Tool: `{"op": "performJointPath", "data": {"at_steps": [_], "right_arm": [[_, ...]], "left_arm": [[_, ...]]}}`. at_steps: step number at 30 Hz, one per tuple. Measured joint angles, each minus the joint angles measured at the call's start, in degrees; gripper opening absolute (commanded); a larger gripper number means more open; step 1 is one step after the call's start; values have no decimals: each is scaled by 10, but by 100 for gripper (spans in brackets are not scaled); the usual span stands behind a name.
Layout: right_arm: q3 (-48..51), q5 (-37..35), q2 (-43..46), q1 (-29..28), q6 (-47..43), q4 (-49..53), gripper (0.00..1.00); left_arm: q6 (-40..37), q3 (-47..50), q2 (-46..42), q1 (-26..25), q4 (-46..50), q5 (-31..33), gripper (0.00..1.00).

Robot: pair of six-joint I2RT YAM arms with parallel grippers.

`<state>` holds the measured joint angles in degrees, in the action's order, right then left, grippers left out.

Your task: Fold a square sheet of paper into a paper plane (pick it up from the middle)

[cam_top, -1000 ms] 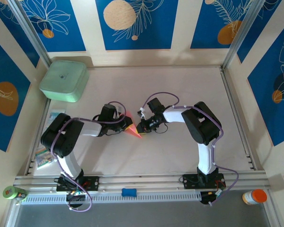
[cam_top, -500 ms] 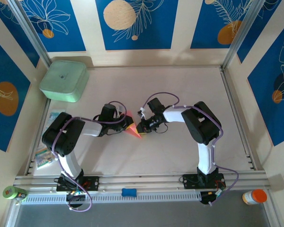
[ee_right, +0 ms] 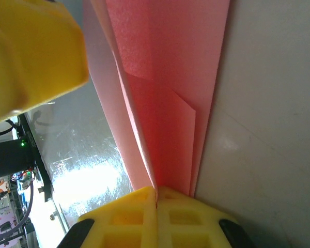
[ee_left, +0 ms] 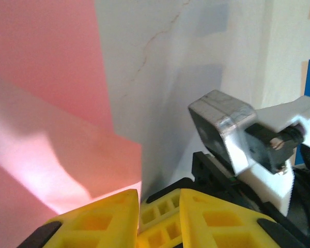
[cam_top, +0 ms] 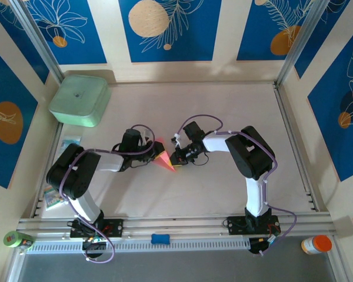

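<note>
Mid-table (cam_top: 223, 194), the two arms meet nose to nose over the pink paper sheet (cam_top: 164, 160), folded to a narrow pointed wedge between them. The right gripper (cam_top: 176, 157) is clenched on it: in its wrist view the yellow fingers (ee_right: 124, 217) press together on the stacked layers of paper (ee_right: 165, 77). The left gripper (cam_top: 157, 154) sits just beside the sheet's other edge. Its fingers (ee_left: 93, 225) stand a little apart, released, with the paper (ee_left: 51, 129) spread just ahead of one of them.
</note>
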<state>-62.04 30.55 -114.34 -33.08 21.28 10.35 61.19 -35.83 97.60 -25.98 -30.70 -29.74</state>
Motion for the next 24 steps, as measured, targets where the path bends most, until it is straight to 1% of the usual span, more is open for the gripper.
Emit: {"op": "performJointPath", "data": {"at_steps": [7, 16, 20, 24], "right_arm": [[0, -1, 0, 0, 2, 0, 0], [0, -1, 0, 0, 5, -1, 0], [0, 1, -1, 1, 7, -1, 9], [0, 4, -1, 2, 9, -1, 11]], "left_arm": [[0, 7, 9, 0, -6, 0, 21], [9, 6, 42, 0, -28, -1, 20], [13, 4, 46, 0, -34, -2, 20], [15, 2, 52, 0, -37, -3, 20]]}}
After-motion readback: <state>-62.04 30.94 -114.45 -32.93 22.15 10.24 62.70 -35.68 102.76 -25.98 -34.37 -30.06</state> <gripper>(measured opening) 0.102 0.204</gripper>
